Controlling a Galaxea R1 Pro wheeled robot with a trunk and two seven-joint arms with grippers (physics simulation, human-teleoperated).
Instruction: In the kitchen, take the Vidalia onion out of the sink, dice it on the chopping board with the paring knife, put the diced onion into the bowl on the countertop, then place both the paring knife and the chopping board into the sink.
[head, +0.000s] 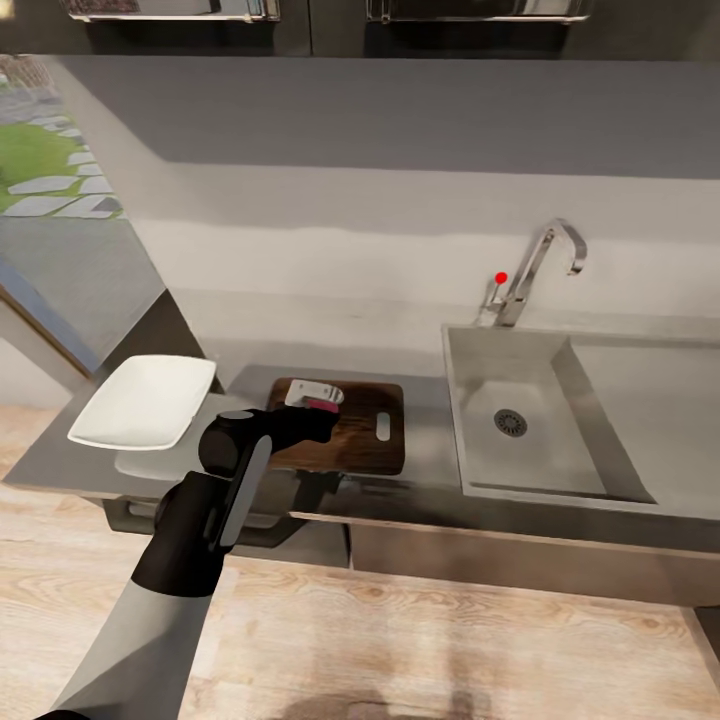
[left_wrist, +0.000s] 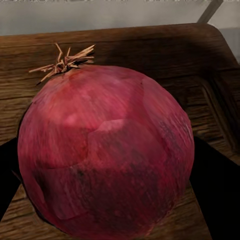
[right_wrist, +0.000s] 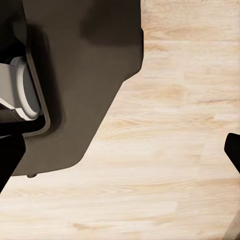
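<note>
The grey countertop (head: 430, 400) carries a white bowl (head: 145, 400) at its left end and a brown chopping board (head: 365, 440) just beside it, toward the sink. The sink (head: 520, 470) is set into the countertop at the right, well apart from the bowl. A red onion (left_wrist: 105, 150) is held in the left gripper above the board.
</note>
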